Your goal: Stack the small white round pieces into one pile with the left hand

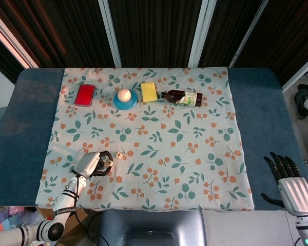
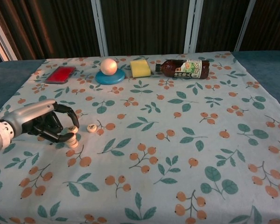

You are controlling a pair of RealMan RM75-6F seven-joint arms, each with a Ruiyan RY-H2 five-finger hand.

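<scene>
The robot's left hand point(image 2: 46, 125) curls over a short pile of small white round pieces point(image 2: 72, 140) near the front-left edge of the floral tablecloth point(image 2: 177, 140), its fingertips pinching a further piece point(image 2: 73, 129) directly above the pile; whether that piece already touches the pile cannot be told. The pile stands upright, its axis vertical; the number of pieces in it is too small to count. One more white piece point(image 2: 91, 127) lies flat just to the pile's right, face up, apart from the hand. The right hand point(image 1: 292, 187) is over the table's front-right corner, fingers apart, holding nothing. Along the far edge sit one red case point(image 2: 60, 74), one ball on a blue dish point(image 2: 108, 70), one yellow sponge point(image 2: 140, 68) and one brown bottle point(image 2: 184, 68) lying on its side.
</scene>
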